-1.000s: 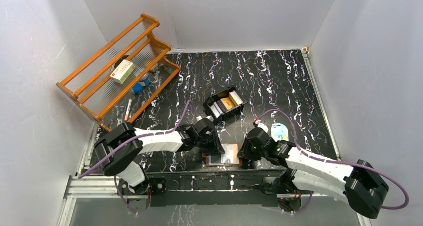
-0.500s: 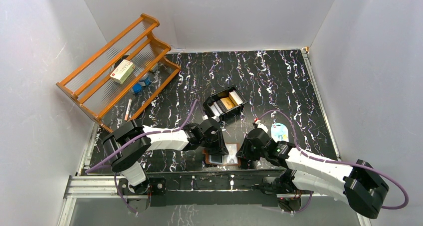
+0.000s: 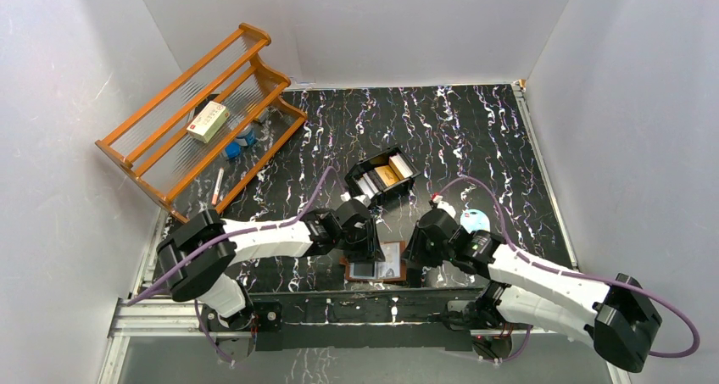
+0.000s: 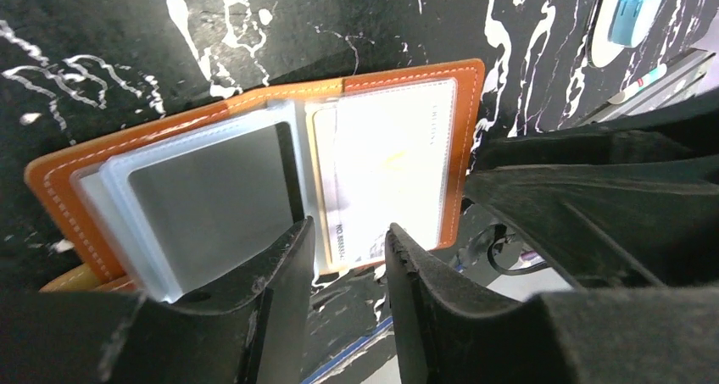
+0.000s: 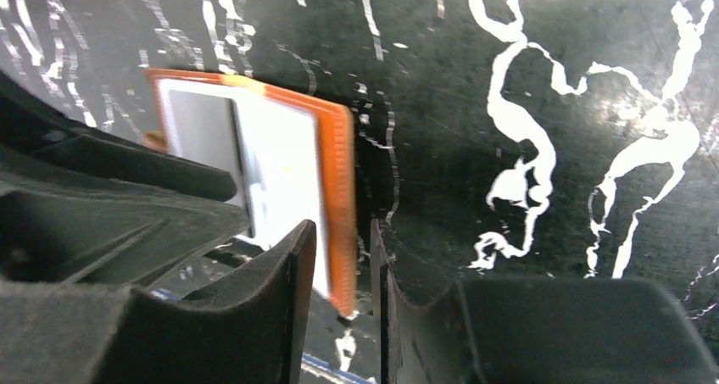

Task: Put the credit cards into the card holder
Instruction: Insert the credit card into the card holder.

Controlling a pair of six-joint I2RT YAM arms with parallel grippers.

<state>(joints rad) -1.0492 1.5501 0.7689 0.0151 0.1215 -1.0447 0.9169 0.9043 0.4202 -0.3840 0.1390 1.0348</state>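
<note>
The brown leather card holder [image 3: 379,264] lies open near the table's front edge. In the left wrist view [image 4: 407,83] its clear sleeves hold a grey card [image 4: 208,197] and a white card [image 4: 390,168]. My left gripper [image 3: 359,247] hovers over its left half, jaws a little apart and empty [image 4: 348,253]. My right gripper [image 3: 415,255] is at its right edge; the orange rim [image 5: 341,189] sits between the narrowly parted fingers [image 5: 339,253] with gaps on both sides. More credit cards, one orange-gold [image 3: 388,174], stand in the black tray [image 3: 366,174].
A wooden rack [image 3: 182,83] stands at the back left with a small box [image 3: 208,121] on it. A pen [image 3: 218,185] lies by the rack. A white-and-blue packet [image 3: 476,221] lies just behind my right arm. The front rail runs close below the holder.
My left gripper is still over the holder's left half. My right gripper has risen slightly at the holder's right edge. The holder has slid a little left.
</note>
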